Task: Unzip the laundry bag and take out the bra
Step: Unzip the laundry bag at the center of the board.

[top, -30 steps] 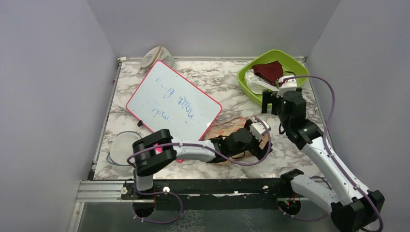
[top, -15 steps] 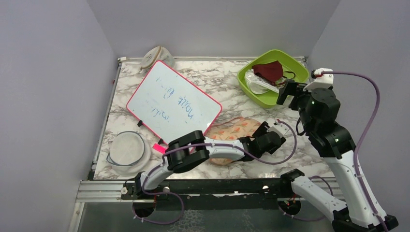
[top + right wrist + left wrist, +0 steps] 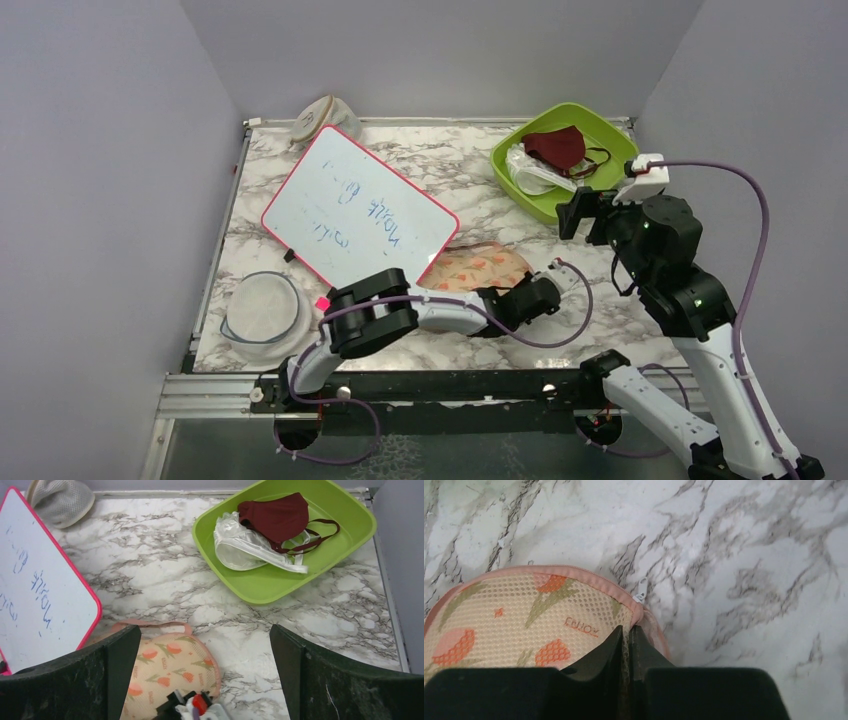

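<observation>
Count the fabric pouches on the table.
2. The peach laundry bag lies near the front, its edge in the left gripper; a beige pouch sits at the back-left corner. The whiteboard could hide more.

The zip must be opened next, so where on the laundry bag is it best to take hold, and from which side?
Grip the small white zip pull at the rounded end of the laundry bag. It juts out over the bare table, so come from above on that outer side. The left end effector pinches the edge beside it.
</observation>
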Available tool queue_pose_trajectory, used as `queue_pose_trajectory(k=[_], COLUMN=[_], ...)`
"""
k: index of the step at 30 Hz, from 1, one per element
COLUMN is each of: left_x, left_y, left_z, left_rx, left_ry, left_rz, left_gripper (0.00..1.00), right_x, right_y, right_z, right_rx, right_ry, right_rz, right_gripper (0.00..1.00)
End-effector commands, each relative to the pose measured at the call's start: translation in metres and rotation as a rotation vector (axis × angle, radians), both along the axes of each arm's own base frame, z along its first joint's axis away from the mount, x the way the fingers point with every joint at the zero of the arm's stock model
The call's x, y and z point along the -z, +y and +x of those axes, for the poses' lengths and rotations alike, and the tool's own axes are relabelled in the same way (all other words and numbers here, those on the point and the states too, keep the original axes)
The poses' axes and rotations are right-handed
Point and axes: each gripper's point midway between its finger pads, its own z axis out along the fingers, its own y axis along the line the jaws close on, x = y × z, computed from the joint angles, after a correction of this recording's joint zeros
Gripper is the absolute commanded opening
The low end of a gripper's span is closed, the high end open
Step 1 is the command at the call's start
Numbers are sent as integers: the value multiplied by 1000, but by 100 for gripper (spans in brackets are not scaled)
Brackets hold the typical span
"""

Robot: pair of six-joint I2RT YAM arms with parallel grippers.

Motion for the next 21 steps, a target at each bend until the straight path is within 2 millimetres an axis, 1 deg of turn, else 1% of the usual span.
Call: queue_pose_trajectory(k=[1, 3, 5, 9, 11, 13, 16, 18, 19, 21], left_x=[-36, -53, -66, -89, -105, -115, -129, -139, -145, -156], left_y=[11, 20, 31, 53, 65, 77, 92, 100, 105, 112], left_z=[-22, -27, -28, -23, -22, -23, -26, -32, -34, -39], left_rx=[145, 194, 225, 265, 293, 316, 346, 384, 396, 428], left_ry=[38, 38, 43, 69, 69, 74, 77, 65, 55, 23], left_rz=[-105, -169, -208, -261, -303, -339, -388, -421, -440, -472], left_gripper=[0, 0, 0, 0, 0, 0, 0, 0, 0, 0], right_x=[0, 4, 5, 2, 0, 3, 8, 15, 21, 32], right_y=[3, 2, 6, 25, 29, 31, 37, 46, 54, 72], right_z=[-5, -6, -7, -16, -18, -19, -27, -35, -43, -65], right_rx=[-54, -75, -122, -280, -322, -333, -401, -488, -565, -759], right_ry=[-19, -27, -46, -121, -164, -179, -203, -252, -284, -371], right_rz=[-38, -85, -126, -171, -192, -196, -231, -275, -302, -399], right_gripper=[100, 100, 100, 100, 100, 100, 99, 95, 93, 94])
